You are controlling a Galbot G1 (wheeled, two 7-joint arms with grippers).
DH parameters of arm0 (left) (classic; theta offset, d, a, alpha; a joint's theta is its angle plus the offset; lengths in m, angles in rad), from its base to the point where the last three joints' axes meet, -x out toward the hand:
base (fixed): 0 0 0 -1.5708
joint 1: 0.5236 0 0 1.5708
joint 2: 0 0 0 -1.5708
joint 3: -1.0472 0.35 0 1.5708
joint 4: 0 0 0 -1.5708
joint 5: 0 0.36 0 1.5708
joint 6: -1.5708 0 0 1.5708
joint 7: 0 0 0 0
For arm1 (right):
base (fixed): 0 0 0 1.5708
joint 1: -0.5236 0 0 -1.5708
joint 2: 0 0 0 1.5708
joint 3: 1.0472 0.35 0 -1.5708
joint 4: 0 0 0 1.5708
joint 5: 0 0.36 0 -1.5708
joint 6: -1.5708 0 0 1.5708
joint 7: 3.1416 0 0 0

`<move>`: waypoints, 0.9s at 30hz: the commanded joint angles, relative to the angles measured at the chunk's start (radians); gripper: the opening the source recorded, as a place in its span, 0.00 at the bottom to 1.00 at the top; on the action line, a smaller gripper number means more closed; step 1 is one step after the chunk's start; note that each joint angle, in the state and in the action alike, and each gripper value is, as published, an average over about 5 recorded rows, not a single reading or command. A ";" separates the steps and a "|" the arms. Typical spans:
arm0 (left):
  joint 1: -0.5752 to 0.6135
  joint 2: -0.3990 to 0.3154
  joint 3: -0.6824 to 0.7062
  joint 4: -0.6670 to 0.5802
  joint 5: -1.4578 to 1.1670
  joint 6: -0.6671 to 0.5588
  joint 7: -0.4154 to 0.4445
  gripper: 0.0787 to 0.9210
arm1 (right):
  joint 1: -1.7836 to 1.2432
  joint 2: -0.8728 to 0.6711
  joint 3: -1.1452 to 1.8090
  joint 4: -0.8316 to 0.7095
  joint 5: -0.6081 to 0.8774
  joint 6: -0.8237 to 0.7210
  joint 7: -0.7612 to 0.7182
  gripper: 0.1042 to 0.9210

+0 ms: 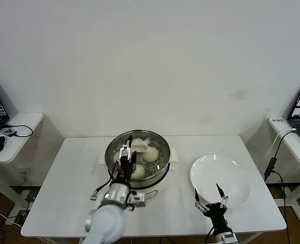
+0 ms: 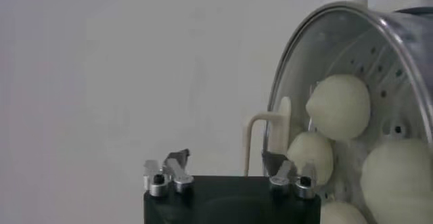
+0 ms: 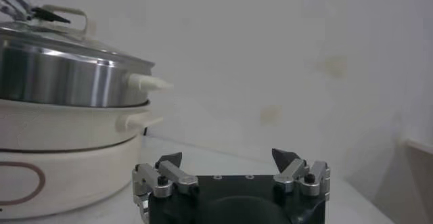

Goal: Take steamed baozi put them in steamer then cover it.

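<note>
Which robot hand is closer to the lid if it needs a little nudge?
The left hand. It is open right above the cover's handle on the steamer, with the baozi under the glass. The right hand is open too, but sits away by the white plate.

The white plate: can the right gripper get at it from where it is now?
Probably yes. The right gripper stands open at the near rim of the white plate, with nothing between them. The left gripper is away over the cover on the steamer.
</note>
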 commanded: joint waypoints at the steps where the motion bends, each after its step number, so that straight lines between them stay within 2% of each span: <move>1: 0.346 0.104 -0.249 -0.215 -0.699 -0.212 -0.343 0.88 | -0.004 -0.014 0.002 0.009 0.036 0.017 0.004 0.88; 3: 0.400 0.103 -0.358 -0.164 -0.990 -0.381 -0.424 0.88 | -0.012 -0.028 -0.003 0.018 0.063 0.022 0.008 0.88; 5: 0.447 0.095 -0.445 -0.127 -1.223 -0.488 -0.449 0.88 | -0.026 -0.044 -0.010 0.028 0.078 0.021 0.010 0.88; 11: 0.572 0.089 -0.562 -0.092 -1.587 -0.563 -0.458 0.88 | -0.079 -0.113 -0.015 0.060 0.120 -0.001 0.001 0.88; 17: 0.662 0.082 -0.578 -0.056 -1.630 -0.619 -0.422 0.88 | -0.137 -0.176 -0.015 0.098 0.188 -0.047 -0.024 0.88; 27: 0.717 0.080 -0.566 0.001 -1.632 -0.663 -0.373 0.88 | -0.169 -0.178 -0.030 0.124 0.189 -0.058 -0.035 0.88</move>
